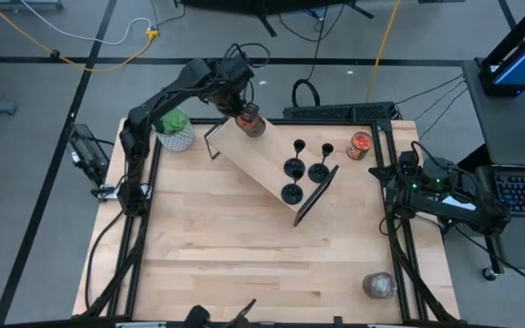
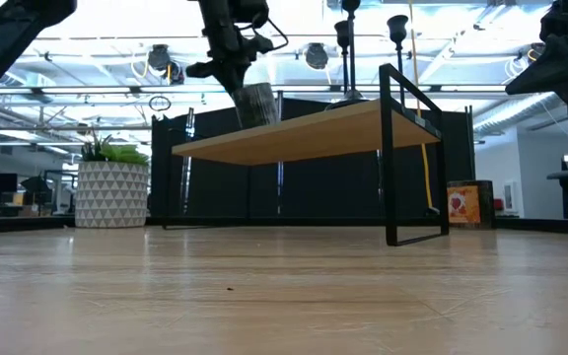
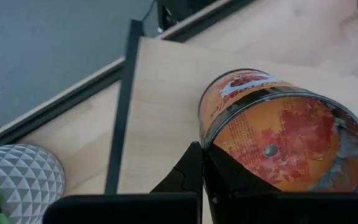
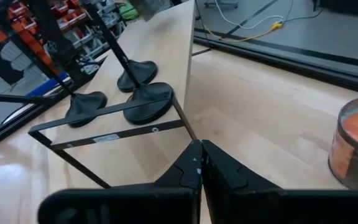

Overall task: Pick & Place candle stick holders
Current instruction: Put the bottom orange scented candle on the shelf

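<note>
My left fingers [image 3: 201, 177] clamp a jar candle's [image 3: 278, 137] rim above the raised shelf [image 1: 262, 159]; my right fingers [image 4: 201, 165] rest closed. The candle stick holders [image 1: 302, 169] stand beyond the jar on that shelf, so a careless swing could topple them.

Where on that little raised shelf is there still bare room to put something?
The shelf's middle is bare, between the left gripper's orange jar and the three candle stick holders. That holder end is crowded.
</note>
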